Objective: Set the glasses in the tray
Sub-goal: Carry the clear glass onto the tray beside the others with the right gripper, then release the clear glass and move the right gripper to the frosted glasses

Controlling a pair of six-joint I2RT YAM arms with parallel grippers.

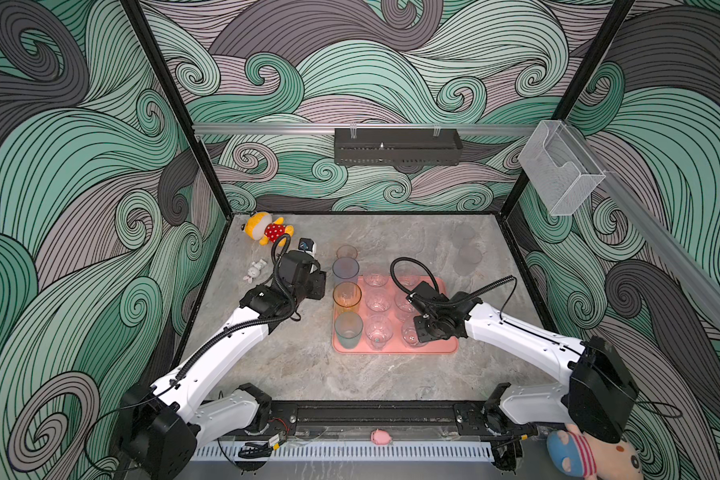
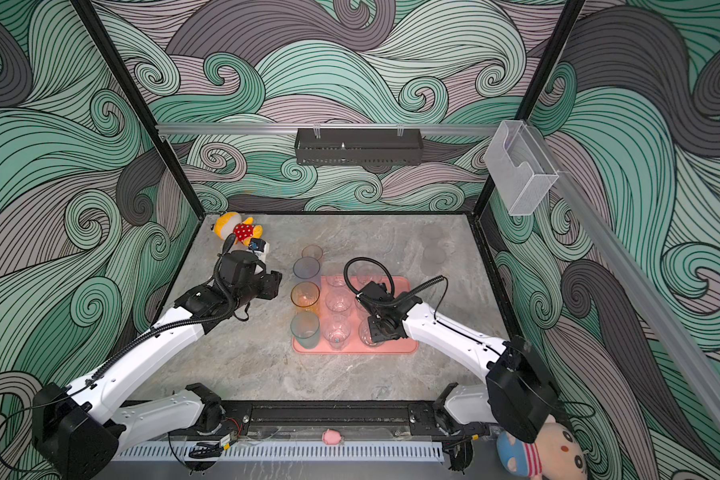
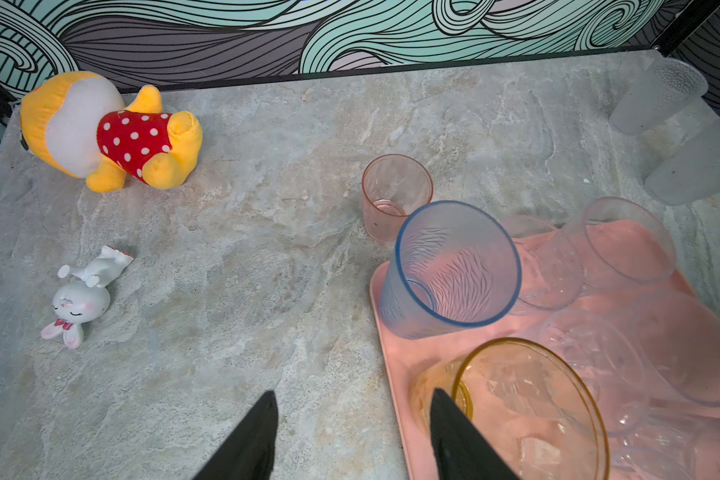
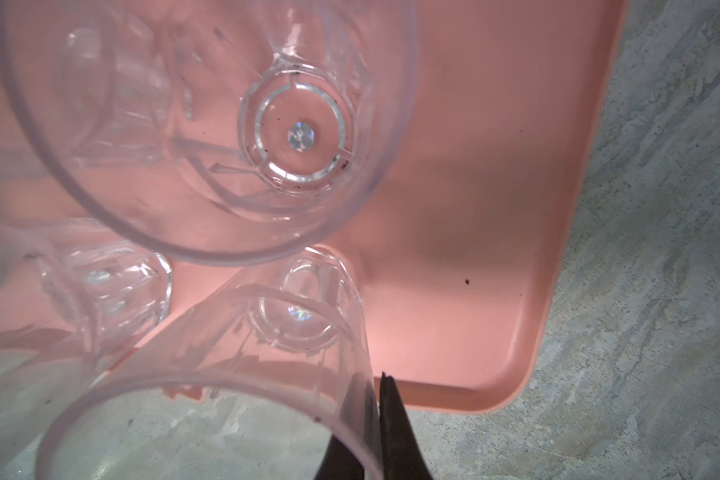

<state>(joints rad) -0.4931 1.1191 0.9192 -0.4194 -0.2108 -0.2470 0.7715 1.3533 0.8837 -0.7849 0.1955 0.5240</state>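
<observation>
The salmon-pink tray [image 1: 445,345] [image 3: 395,357] [image 4: 495,208] lies mid-table with several glasses standing in it: blue-grey [image 1: 345,270] [image 3: 454,270], orange [image 1: 346,297] [image 3: 528,399], teal [image 1: 348,330] and clear ones. A small pink glass [image 1: 346,252] [image 3: 395,195] stands on the table just beyond the tray. Two frosted glasses [image 1: 464,235] [image 3: 657,95] stand at the back right. My left gripper [image 3: 353,392] is open and empty beside the tray's left edge, one finger next to the orange glass. My right gripper [image 4: 371,378] is shut on the rim wall of a clear glass [image 4: 233,353] [image 1: 410,336] at the tray's near side.
A yellow plush toy [image 1: 267,228] [image 3: 109,133] and a white rabbit figure [image 1: 255,270] [image 3: 80,299] lie at the back left. A black basket [image 1: 398,151] and a clear box [image 1: 560,166] hang on the walls. A pink pig [image 1: 381,436] sits on the front rail.
</observation>
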